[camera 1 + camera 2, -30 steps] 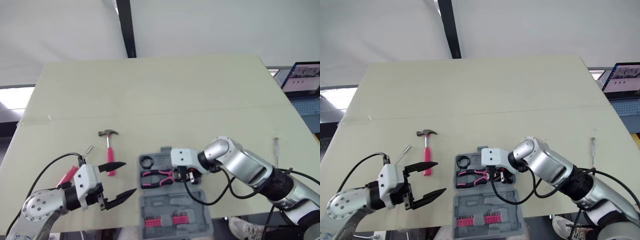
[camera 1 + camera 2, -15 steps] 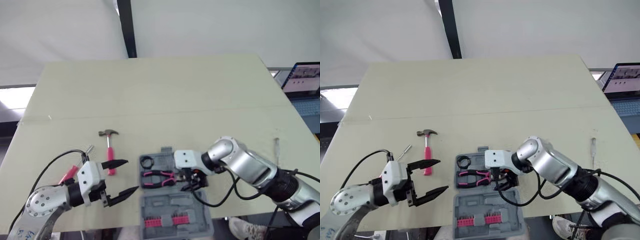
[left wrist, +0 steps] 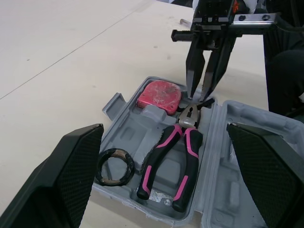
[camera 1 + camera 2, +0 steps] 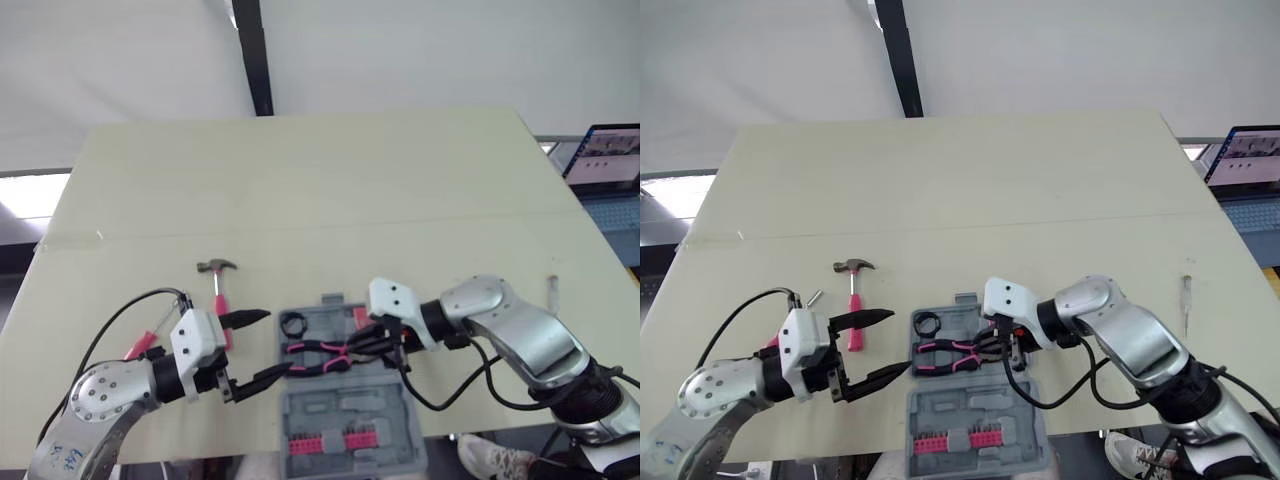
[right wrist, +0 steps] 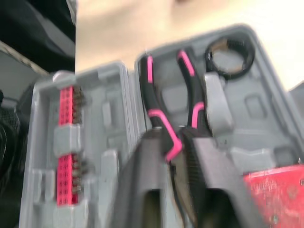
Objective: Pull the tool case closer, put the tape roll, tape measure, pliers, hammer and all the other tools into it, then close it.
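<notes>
Left eye view: pale desk (image 4: 300, 180), open grey tool case (image 4: 330, 410) at its near edge, lid lying flat toward the robot. Inside the tray, pink-handled pliers (image 4: 315, 357) lying crosswise, black tape roll (image 4: 293, 323) in the corner behind them. Hammer (image 4: 219, 290) flat on the desk just left of the case, apart from it. Pink-handled item (image 4: 135, 350) partly hidden under the left arm. Slim screwdriver (image 4: 551, 290) well apart, near the desk's right edge. Left tool (image 4: 278, 341) spread wide and empty, hovering by the case's left side. Right tool (image 4: 350, 348) reaching in from the right, pointed at the pliers' head.

Right eye view: same layout, nothing further.

Left wrist view: straight into the tray, adding a red tape measure (image 3: 159, 94) seated in the far pocket beside the pliers' head. Right tool's fingers (image 3: 194, 61) plainly a narrow gap apart, tips just at the pliers' nose, nothing lifted; contact hard to judge. Own fingers (image 3: 71, 180) far apart at either side, holding nothing.

Right wrist view: blurred, looking down the pliers' handles from the head end. Added here: pink row of bits (image 5: 66, 156) clipped into the lid.
</notes>
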